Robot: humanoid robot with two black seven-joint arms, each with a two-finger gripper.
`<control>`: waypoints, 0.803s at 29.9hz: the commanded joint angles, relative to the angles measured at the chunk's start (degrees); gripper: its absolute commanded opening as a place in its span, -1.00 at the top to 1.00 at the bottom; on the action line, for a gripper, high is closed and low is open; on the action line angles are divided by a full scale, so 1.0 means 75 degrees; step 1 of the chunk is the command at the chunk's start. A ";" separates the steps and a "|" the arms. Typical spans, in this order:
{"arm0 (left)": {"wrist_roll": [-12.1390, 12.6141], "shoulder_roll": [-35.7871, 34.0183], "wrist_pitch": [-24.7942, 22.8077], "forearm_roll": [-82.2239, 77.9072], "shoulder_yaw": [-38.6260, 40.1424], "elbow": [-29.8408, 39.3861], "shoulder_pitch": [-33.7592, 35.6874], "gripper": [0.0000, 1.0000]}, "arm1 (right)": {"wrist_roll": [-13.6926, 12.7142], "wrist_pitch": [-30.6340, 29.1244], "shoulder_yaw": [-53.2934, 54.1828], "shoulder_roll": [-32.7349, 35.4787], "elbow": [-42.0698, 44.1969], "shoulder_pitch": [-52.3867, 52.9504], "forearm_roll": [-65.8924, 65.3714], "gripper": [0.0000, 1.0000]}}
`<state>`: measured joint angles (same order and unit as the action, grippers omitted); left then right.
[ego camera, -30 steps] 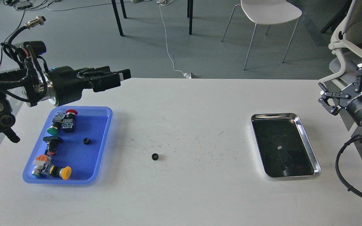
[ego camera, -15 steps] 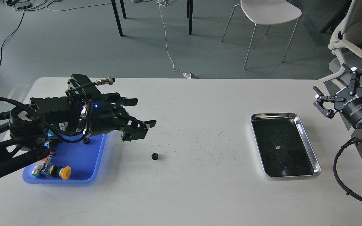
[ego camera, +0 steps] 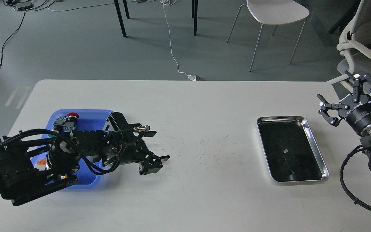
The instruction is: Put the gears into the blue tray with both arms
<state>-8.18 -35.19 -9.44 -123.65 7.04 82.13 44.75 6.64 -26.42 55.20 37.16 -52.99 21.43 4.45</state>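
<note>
Head view, change: Whereas half a second ago the left gripper [ego camera: 155,162] hung above the table with the loose gear plain to see at its 5 o'clock, it now hangs lower above the white table [ego camera: 192,199], covering the spot where that gear lay, and the gear is hidden beneath it.
Head view, left fingers: apart, tips pointing to 3 o'clock; whether they touch the gear I cannot tell.
Head view, meaning: by my judgement the pick is about to happen; the gear is not yet in the tray.
Head view, blue tray [ego camera: 85,115]: translucent blue plastic, rounded corners, raised rim, at 9 o'clock of the gripper and largely covered by the left arm; a red-capped push-button [ego camera: 72,115] shows at its far end.
Head view, right gripper [ego camera: 341,96]: matte black linkage fingers spread wide, raised at the table's 3 o'clock edge, slightly nearer the table than before.
Head view, steel tray [ego camera: 314,141]: shiny rim, dark glossy floor, just beside the right gripper at its 8 o'clock.
</note>
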 commanded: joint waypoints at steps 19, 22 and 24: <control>-0.0104 0.0720 0.0333 -0.0181 -0.0001 -0.0896 -0.0728 -0.45 | 0.0005 0.0030 -0.0281 -0.0045 0.0046 0.0013 -0.0042 -0.94; -0.0116 0.0732 0.0345 -0.0181 0.0011 -0.0967 -0.0775 -0.23 | 0.0005 0.0030 -0.0281 -0.0033 0.0046 0.0013 -0.0042 -0.94; -0.0104 0.0732 0.0345 -0.0181 0.0011 -0.0967 -0.0833 -0.13 | 0.0005 0.0030 -0.0293 -0.0045 0.0046 0.0025 -0.0042 -0.94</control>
<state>-9.01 -29.76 -6.90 -125.01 7.10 74.98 39.04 6.67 -26.15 53.10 36.83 -52.65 21.53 4.13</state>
